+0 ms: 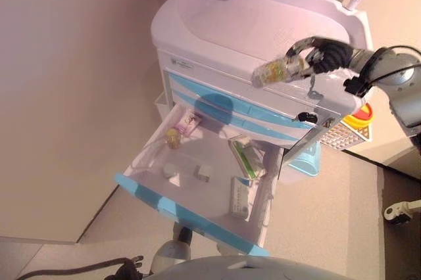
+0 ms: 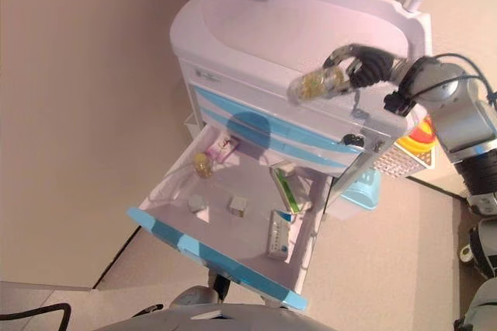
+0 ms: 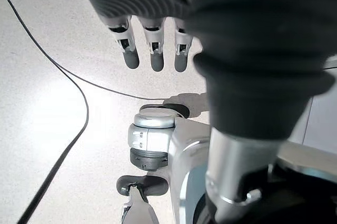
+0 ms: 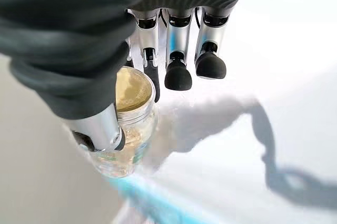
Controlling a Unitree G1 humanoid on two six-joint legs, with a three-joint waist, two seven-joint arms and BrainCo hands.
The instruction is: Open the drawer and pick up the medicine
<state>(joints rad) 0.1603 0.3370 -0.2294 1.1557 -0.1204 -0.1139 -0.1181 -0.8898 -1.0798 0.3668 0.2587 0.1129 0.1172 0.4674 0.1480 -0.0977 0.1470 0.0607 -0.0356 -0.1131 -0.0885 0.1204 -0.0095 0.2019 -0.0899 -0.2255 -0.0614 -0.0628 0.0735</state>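
Left hand [image 3: 155, 50] hangs low over floor, fingers straight, empty. Drawer [image 1: 191, 217] of cart [image 1: 250, 14] stands pulled open; second bottle [image 1: 173, 138] and boxes [image 1: 240, 198] inside. Right hand [image 1: 316, 56] pinches clear medicine bottle [image 1: 276, 71] above cart's front edge.

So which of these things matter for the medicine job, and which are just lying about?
Job:
open blue-fronted drawer of the white cart
clear medicine bottle with yellow contents, held by right hand above the cart top

Lying about:
green box in the drawer
pink packet
left hand, idle
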